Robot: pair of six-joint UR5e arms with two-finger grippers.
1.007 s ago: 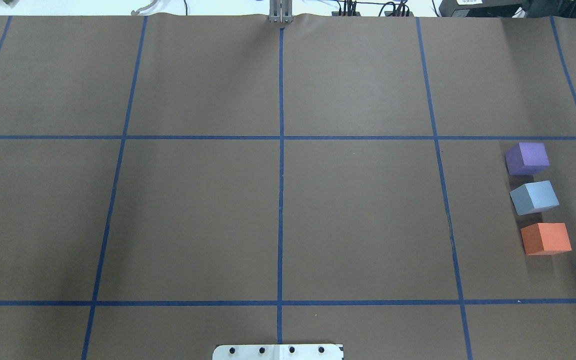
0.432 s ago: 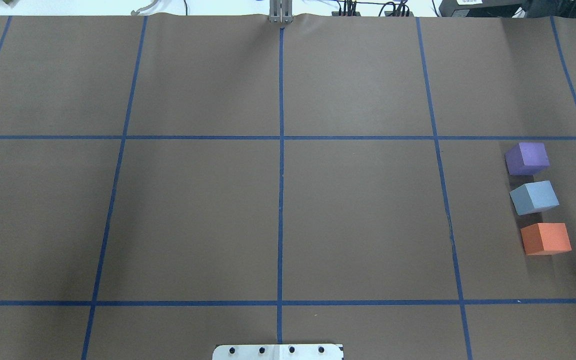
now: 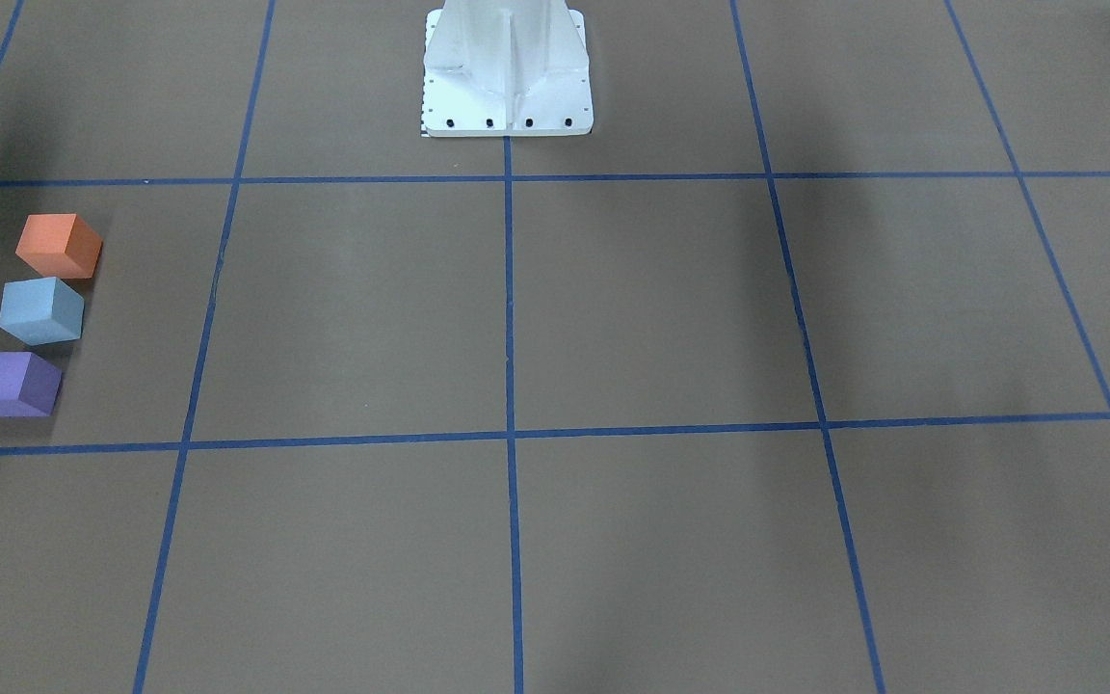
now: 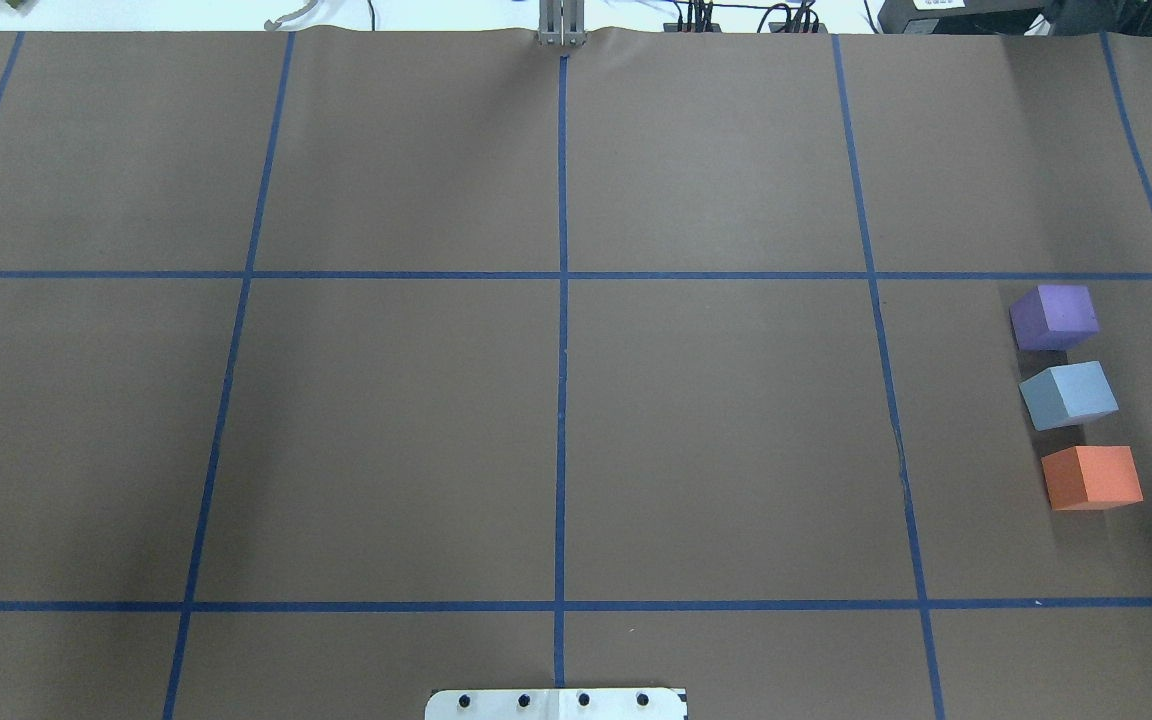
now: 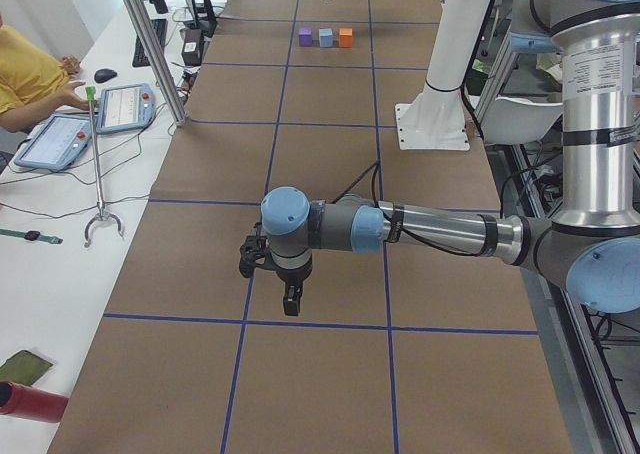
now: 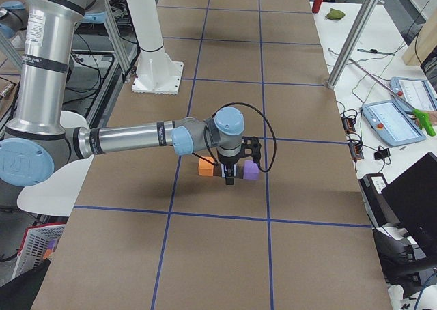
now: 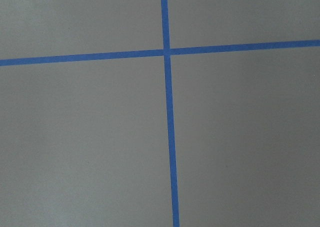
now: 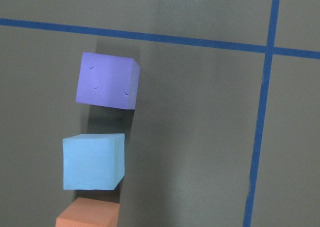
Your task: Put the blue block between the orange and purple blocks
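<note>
The blue block [image 4: 1069,393] rests on the brown table between the purple block [image 4: 1056,315] and the orange block [image 4: 1093,477], in a row at the right, with small gaps. The front-facing view shows orange [image 3: 59,245], blue [image 3: 40,310] and purple [image 3: 13,384] at its left. The right wrist view looks down on purple [image 8: 106,80], blue [image 8: 93,161] and the orange top [image 8: 87,214]. My right gripper [image 6: 230,180] hangs over the row, seen only from the side; I cannot tell its state. My left gripper [image 5: 290,304] hangs over bare table far from the blocks; its state is unclear.
Blue tape lines [image 4: 562,330] divide the brown table into squares. The white robot pedestal [image 3: 507,77] stands at the near middle edge. An operator's table with tablets [image 5: 125,109] and a metal post [image 5: 150,49] runs along the far side.
</note>
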